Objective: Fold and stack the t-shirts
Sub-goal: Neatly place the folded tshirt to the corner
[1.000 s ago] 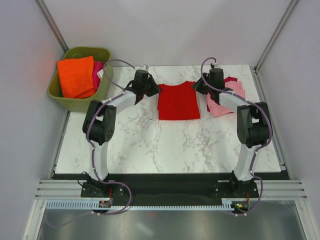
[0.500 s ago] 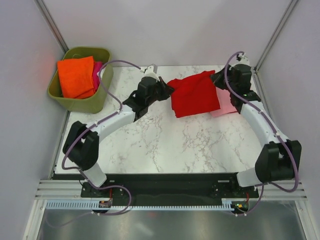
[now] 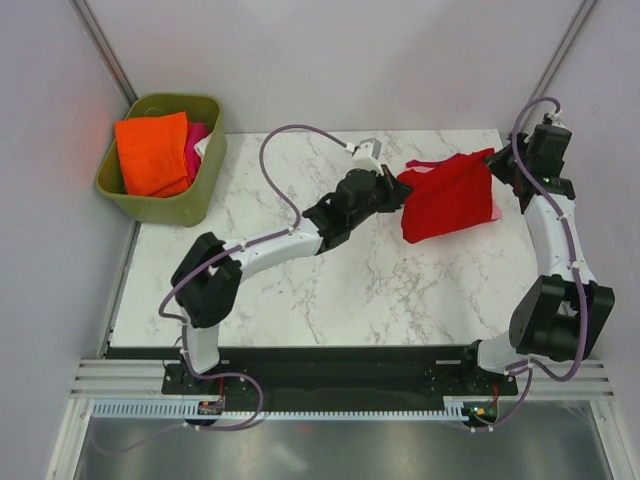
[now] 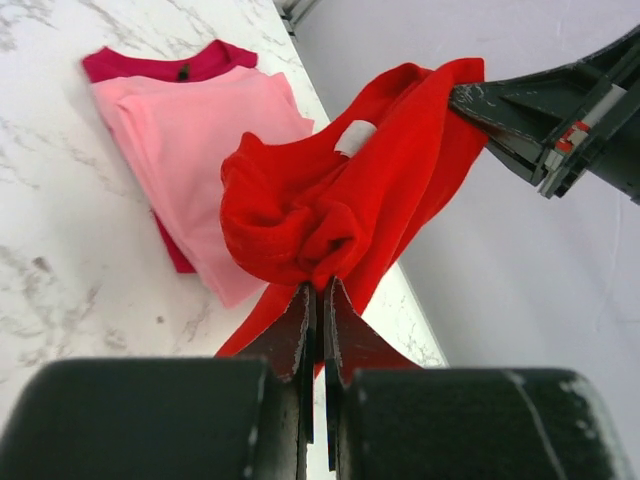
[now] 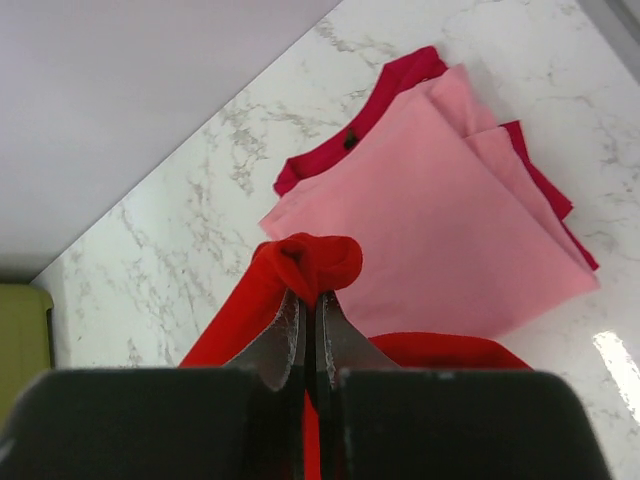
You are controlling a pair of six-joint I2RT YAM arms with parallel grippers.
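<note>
Grippers on both sides are pressed fully together, and each one pinches the red t-shirt [image 3: 448, 200]. In its wrist view we see the left gripper [image 4: 320, 290] with its two fingers almost touching, and a bunched fold of red cloth is caught between the tips. The right gripper [image 5: 308, 300] shows the same in its own view: its fingers are closed on a small rolled edge of the red cloth.

From above, the red t-shirt hangs in the air between the two grippers, over the far right part of the marble table [image 3: 330, 290]. The left gripper holds its left end and the right gripper holds its right end, close to the far right corner. The cloth sags and is crumpled, not flat, and a small white label [image 4: 355, 137] shows on it in the left wrist view.

The pink t-shirt [image 5: 440, 210] lies folded on the table under the red one, with the collar of a dark pink t-shirt showing from beneath it at one end. In the top view the red cloth covers most of them, and only some dark pink at the back and a thin pink strip at the right show. We cannot tell if the hanging red cloth touches the pink one.

At the far left corner stands an olive-green tub [image 3: 165, 208], well apart from the shirts. Inside it lies a folded orange cloth [image 3: 150, 155].
</note>
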